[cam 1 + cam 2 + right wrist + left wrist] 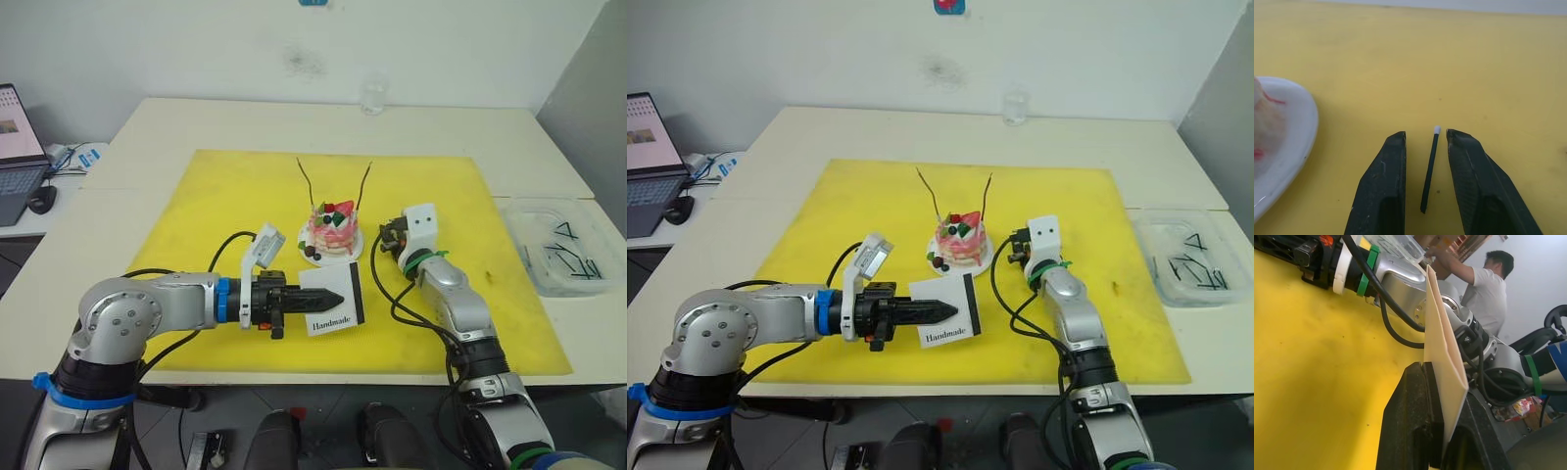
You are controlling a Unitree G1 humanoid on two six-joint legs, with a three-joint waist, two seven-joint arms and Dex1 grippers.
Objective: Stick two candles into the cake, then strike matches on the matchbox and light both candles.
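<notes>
The pink cake [331,231] sits on its white plate [1298,132] in the middle of the yellow mat [225,196]. Two candles [306,181] [364,186] stand in it, leaning apart, with no flame showing. My left gripper [333,295] is shut on the white matchbox [333,304], held on edge in front of the cake; its black strip faces right. My right gripper [1425,134] is down on the mat just right of the plate, open. A short dark match [1429,171] with a white head lies between its fingers, untouched.
A clear plastic tray [563,245] with several dark sticks rests off the mat at the right. At the table's far edge stands a glass [372,96]. A laptop [20,147] is on a side desk at the left. A person [1488,289] is behind the right arm.
</notes>
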